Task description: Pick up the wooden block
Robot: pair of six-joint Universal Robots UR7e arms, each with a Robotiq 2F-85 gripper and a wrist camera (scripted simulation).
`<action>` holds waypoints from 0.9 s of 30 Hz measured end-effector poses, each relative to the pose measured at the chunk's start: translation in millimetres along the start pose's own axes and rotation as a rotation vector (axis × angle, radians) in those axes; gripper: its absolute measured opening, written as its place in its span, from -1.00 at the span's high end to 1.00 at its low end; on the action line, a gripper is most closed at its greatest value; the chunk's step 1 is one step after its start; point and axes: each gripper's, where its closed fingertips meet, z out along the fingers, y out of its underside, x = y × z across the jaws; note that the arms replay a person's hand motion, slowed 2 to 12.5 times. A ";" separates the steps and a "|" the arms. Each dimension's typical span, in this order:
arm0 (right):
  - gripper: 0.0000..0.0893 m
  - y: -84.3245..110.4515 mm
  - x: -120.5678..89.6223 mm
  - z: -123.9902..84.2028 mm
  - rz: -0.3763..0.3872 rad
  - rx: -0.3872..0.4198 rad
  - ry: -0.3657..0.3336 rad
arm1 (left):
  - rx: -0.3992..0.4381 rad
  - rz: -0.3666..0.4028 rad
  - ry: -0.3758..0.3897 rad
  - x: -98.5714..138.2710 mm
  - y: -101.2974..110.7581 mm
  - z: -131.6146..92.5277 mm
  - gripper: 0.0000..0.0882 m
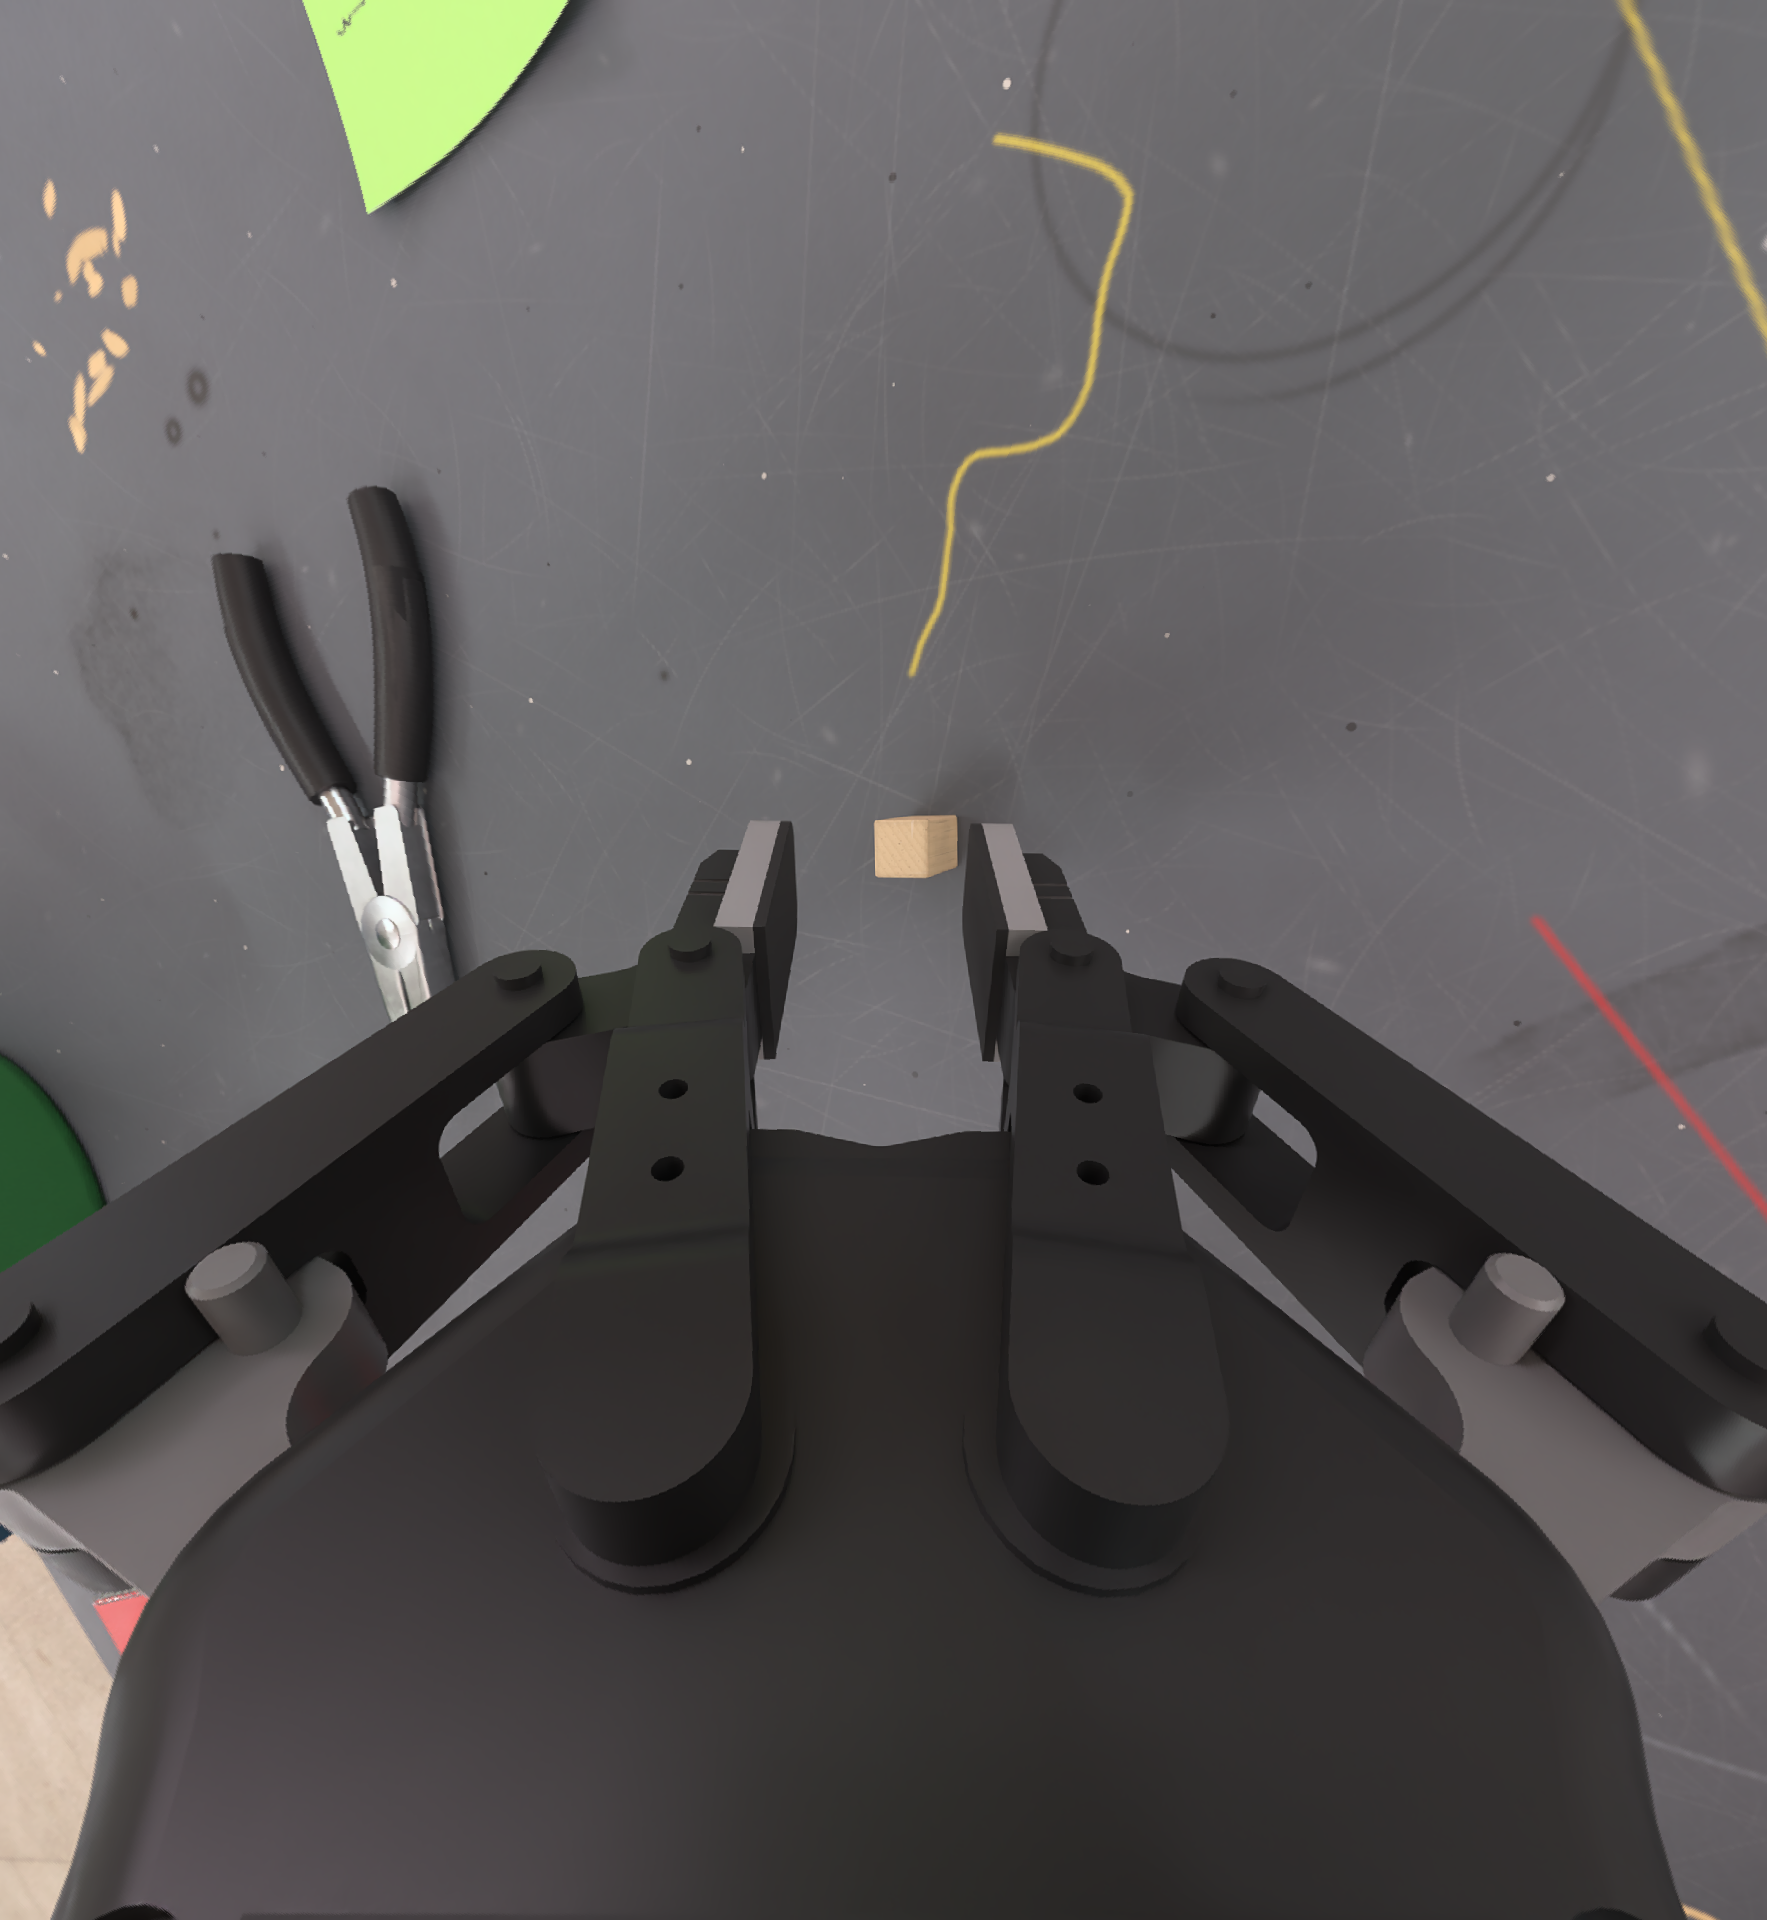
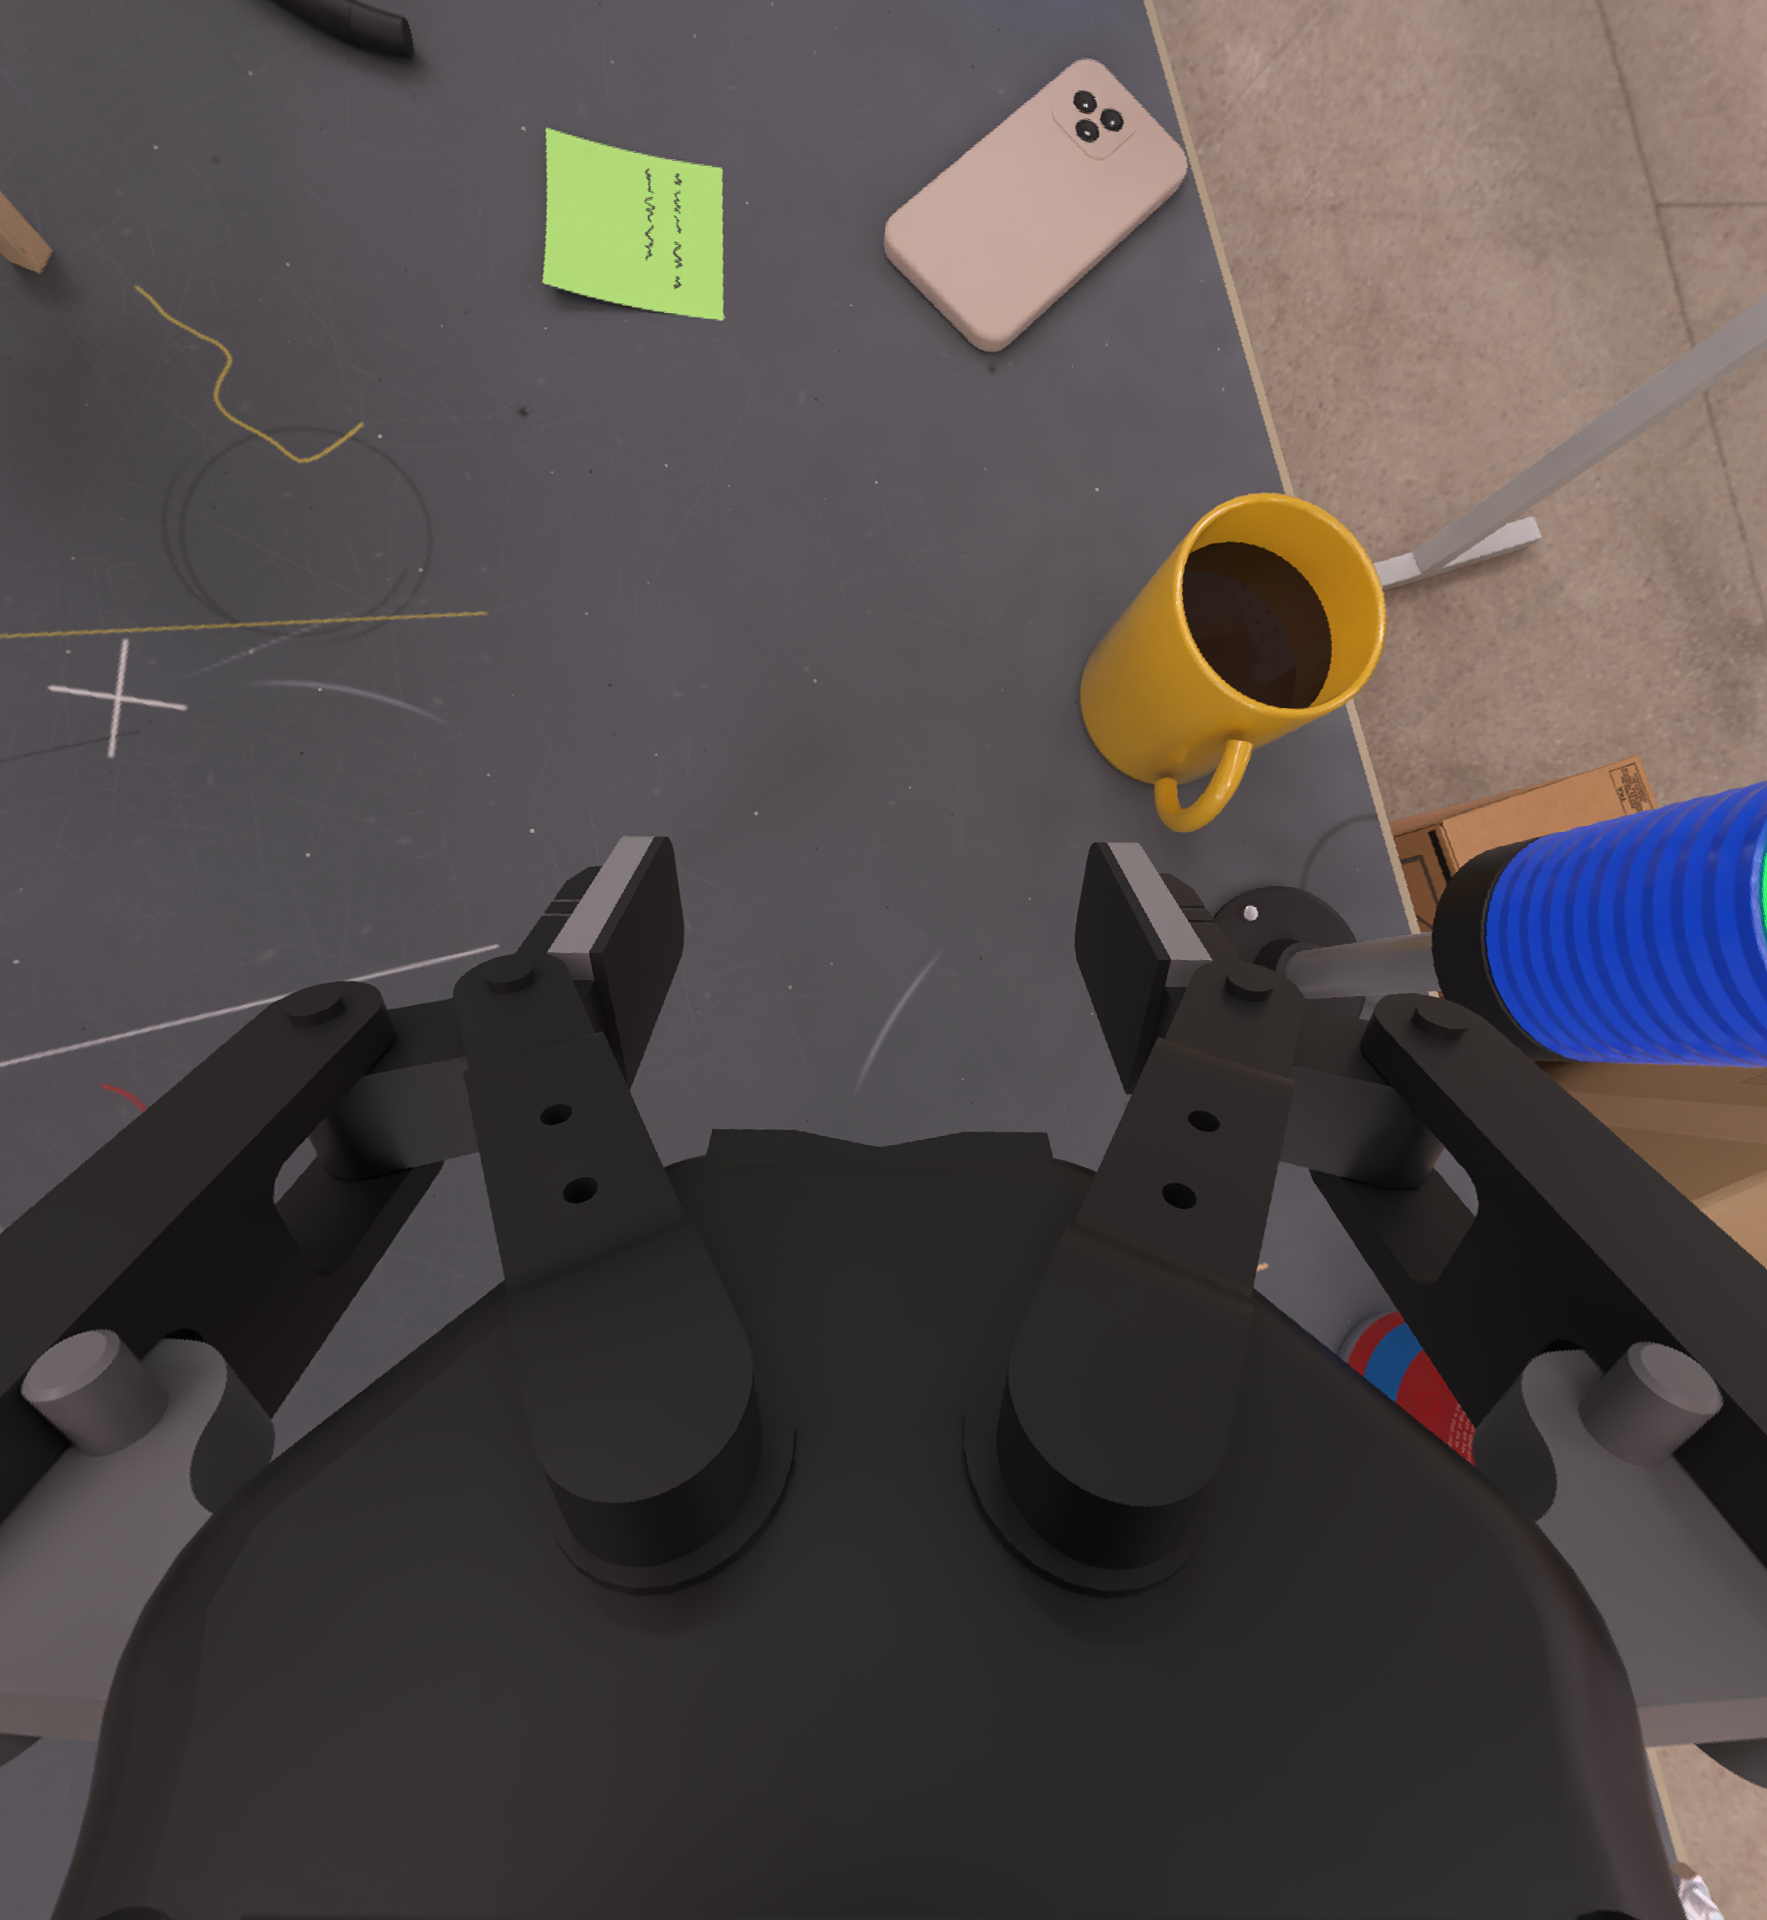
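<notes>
The wooden block (image 1: 915, 847) is a small pale oblong block on the dark grey table (image 1: 1274, 675). In the left wrist view it sits just beyond my left gripper (image 1: 879, 862), in line with the gap between the fingertips and nearer the right finger (image 1: 1009, 883). The left gripper is open, its jaws partly apart, and holds nothing. The block also shows far off at the upper left of the right wrist view (image 2: 3, 223). My right gripper (image 2: 879, 914) is wide open and empty above the table, far from the block.
Pliers (image 1: 370, 748) with black handles lie left of the left gripper. A green sticky note (image 2: 635, 223), a beige phone (image 2: 1035, 203) and a yellow mug (image 2: 1232, 649) with dark liquid sit near the table's right edge (image 2: 1263, 416). A blue and green cylinder (image 2: 1668, 925) juts in at right.
</notes>
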 end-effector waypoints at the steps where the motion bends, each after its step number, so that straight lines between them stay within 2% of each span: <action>1: -0.51 0.0 0.0 0.0 0.000 0.000 0.000 | -0.003 -0.005 0.002 0.1 0.7 1.5 0.34; 13: -0.51 -0.2 0.0 0.1 0.002 0.008 0.000 | -0.025 -0.046 0.029 2.2 4.1 15.3 0.41; 19: -0.51 -0.2 0.0 0.1 0.002 0.010 0.000 | -0.027 -0.041 0.034 4.3 3.8 22.0 0.44; 27: -0.51 -0.1 0.1 0.1 0.000 0.008 0.000 | -0.071 -0.032 0.036 4.3 9.2 29.0 0.47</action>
